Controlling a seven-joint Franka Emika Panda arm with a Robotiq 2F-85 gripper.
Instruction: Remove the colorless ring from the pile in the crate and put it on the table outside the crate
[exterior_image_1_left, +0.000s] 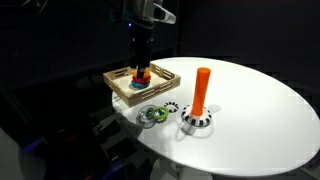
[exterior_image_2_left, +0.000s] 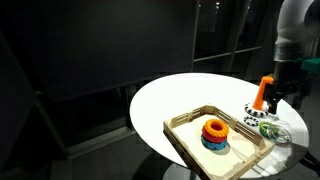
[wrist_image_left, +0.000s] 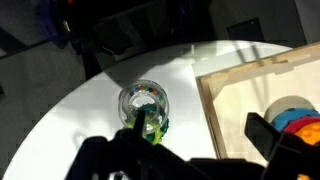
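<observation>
The colorless ring (wrist_image_left: 143, 98) lies on the white table (wrist_image_left: 100, 110) outside the crate (wrist_image_left: 250, 85), partly over a green ring (wrist_image_left: 158, 127). It also shows in both exterior views (exterior_image_1_left: 151, 114) (exterior_image_2_left: 276, 131). The pile (exterior_image_1_left: 141, 75) (exterior_image_2_left: 215, 131) of coloured rings, orange on top, stands in the crate (exterior_image_1_left: 120, 88) (exterior_image_2_left: 190, 140); its edge shows in the wrist view (wrist_image_left: 296, 112). My gripper (wrist_image_left: 200, 125) is open and empty, above the table outside the crate, near the colorless ring. It also shows in both exterior views (exterior_image_1_left: 142, 60) (exterior_image_2_left: 277, 95).
A tall orange peg (exterior_image_1_left: 202, 90) (exterior_image_2_left: 263, 92) stands on a striped base (exterior_image_1_left: 197, 122). A black-and-white striped ring (exterior_image_1_left: 171, 108) lies between the peg and the green ring. The table's edge (exterior_image_1_left: 150, 140) is close to the rings.
</observation>
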